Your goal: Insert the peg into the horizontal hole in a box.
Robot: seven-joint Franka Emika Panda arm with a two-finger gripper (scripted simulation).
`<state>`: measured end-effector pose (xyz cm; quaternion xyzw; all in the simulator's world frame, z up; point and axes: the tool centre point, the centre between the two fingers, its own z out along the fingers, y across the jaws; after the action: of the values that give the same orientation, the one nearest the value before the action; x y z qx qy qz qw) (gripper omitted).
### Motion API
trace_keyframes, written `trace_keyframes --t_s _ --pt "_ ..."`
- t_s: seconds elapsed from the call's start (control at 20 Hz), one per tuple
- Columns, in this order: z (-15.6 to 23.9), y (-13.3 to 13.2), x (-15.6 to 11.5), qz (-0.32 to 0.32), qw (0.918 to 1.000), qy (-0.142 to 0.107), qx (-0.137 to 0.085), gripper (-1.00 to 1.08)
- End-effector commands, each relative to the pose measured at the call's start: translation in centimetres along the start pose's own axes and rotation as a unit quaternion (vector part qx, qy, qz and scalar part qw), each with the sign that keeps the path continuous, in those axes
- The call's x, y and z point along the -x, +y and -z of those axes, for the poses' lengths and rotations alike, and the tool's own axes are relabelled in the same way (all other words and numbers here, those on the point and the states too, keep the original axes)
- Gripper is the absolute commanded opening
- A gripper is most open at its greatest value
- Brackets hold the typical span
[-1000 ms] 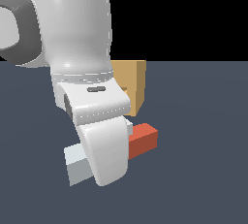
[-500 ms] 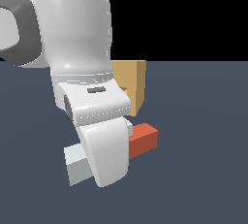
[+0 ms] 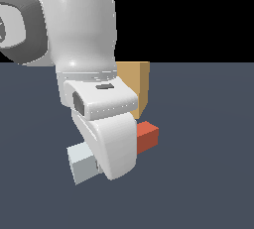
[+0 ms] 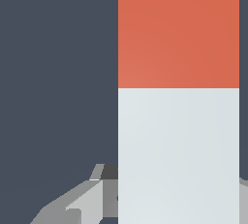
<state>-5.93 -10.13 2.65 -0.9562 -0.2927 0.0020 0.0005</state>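
Observation:
The peg lies across the exterior view, its pale grey-white end towards the exterior view's left and its red-orange end towards the right. My gripper comes down over its middle and hides that stretch. In the wrist view the peg fills most of the right half, and grey fingers press against both sides of its pale part: shut on the peg. The tan box stands just behind the hand, half covered by the arm. The hole is hidden.
The dark grey floor spreads all around. The bulky white arm blocks the exterior view's upper left and part of the box.
The hand and the peg held in it have risen slightly; the box has stayed put.

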Motion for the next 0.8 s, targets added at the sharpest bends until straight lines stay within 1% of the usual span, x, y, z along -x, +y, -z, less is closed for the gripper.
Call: trace_keyframes --t_s 0.0,0.15,0.3,0.4,0.55,0.75 --pt "0.6 -0.3 -0.6 0.025 0.9997 0.002 0.002 -1.0" --pt "1.3 -1.0 -1.3 0.065 0.9979 0.001 0.002 -1.0" --pt "2.1 -2.0 -2.1 0.116 0.9933 0.001 0.002 -1.0" --pt "2.7 -2.8 -2.6 0.154 0.9881 0.001 0.002 -1.0" --pt "3.6 -4.0 -3.3 0.208 0.9781 0.001 0.002 -1.0" --pt "4.5 -5.3 -3.8 0.263 0.9649 0.001 0.002 -1.0"
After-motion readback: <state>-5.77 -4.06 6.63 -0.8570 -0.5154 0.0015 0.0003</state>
